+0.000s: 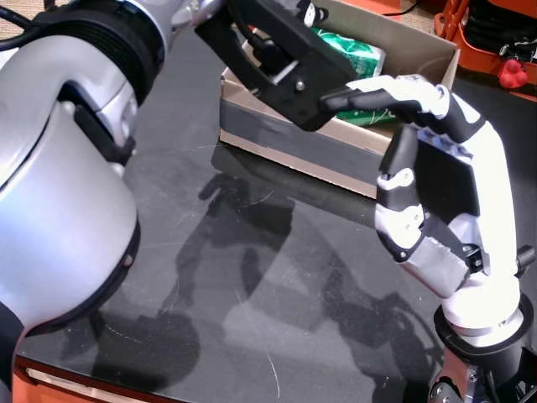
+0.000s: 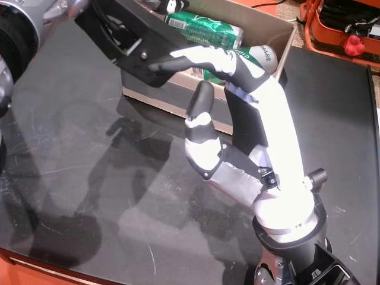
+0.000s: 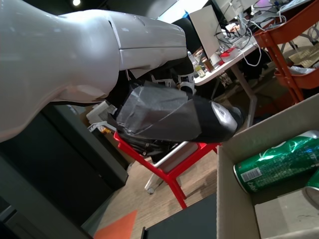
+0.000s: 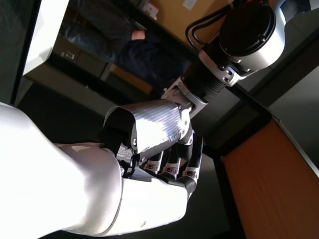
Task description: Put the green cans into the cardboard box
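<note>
I see no cans on the black table (image 1: 252, 294); two cans (image 2: 205, 27) lie in the box (image 1: 419, 50); right hand (image 1: 445, 185) spread, empty; left hand's state unclear.

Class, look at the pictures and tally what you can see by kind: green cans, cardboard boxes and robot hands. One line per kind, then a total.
Green cans: 2, both lying in the box
Cardboard box: 1
Robot hands: 2, left hand and right hand
Total: 5

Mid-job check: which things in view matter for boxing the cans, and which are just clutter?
Job items:
- green cans, already lying in the box
- cardboard box
- right hand, empty beside the box
- left hand, over the box

Just lying about:
- red object beyond the table
- orange cart
- red stool
</note>
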